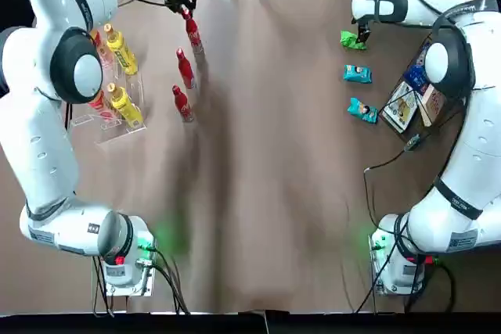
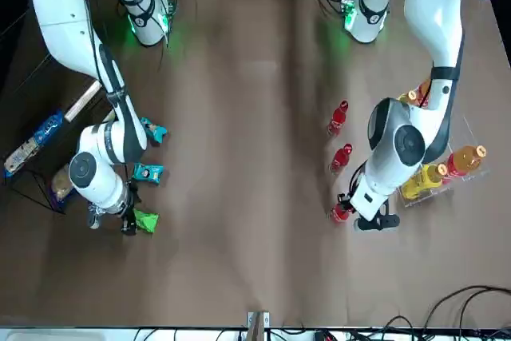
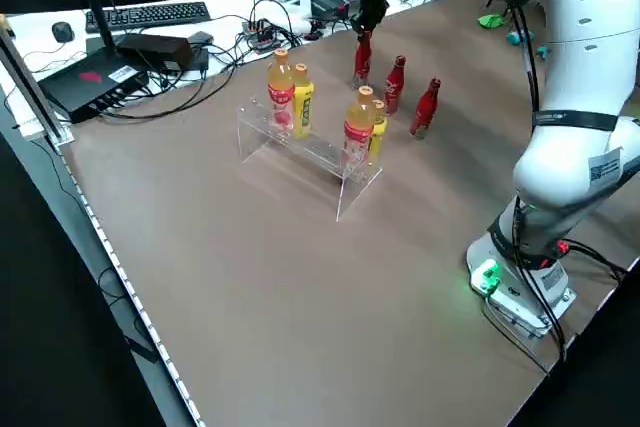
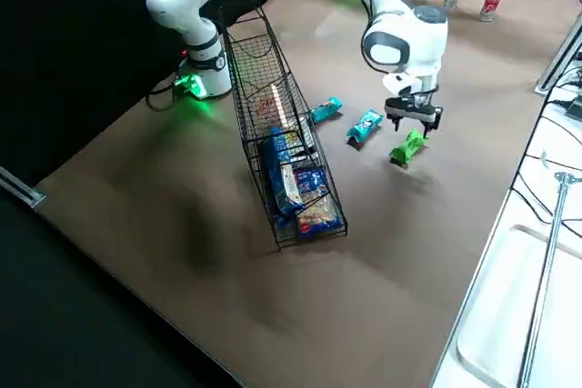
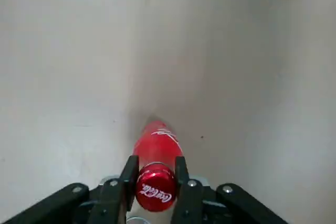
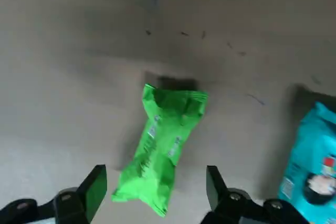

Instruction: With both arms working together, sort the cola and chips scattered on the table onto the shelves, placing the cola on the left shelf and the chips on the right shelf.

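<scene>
Beneath left fingers, clamped cola base hidden; right fingers wide over green chips.

I see a keyboard, mouse and tangled cables on a white desk.

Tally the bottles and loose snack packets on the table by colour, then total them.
Slim red cola bottles: 3
Orange- or yellow-filled bottles in the clear acrylic rack: 4
Bright green crinkled packet: 1
Teal-blue crinkled packets: 2
Total: 10
</scene>
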### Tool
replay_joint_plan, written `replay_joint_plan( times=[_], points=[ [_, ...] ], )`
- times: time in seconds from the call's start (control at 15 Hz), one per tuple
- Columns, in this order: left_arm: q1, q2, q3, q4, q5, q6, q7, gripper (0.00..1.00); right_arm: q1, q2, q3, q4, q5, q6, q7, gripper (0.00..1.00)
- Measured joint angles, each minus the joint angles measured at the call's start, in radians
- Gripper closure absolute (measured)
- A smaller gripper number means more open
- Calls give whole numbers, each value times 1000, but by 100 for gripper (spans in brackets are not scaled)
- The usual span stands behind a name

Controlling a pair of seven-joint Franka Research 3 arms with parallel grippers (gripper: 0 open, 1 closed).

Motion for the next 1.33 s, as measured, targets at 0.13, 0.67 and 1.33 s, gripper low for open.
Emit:
replay_joint_plan(
  times=[0.13,0.67,1.33],
  points=[
    [26,-39,4,28,0,-131,0,67,0,27,-9,1,0,60,3,15],
    [306,-447,3,45,8,-724,292,67,-1,49,-16,4,0,68,9,19],
    [616,-561,4,-75,79,-750,702,67,-1,87,-17,23,-17,81,12,80]
  ],
)
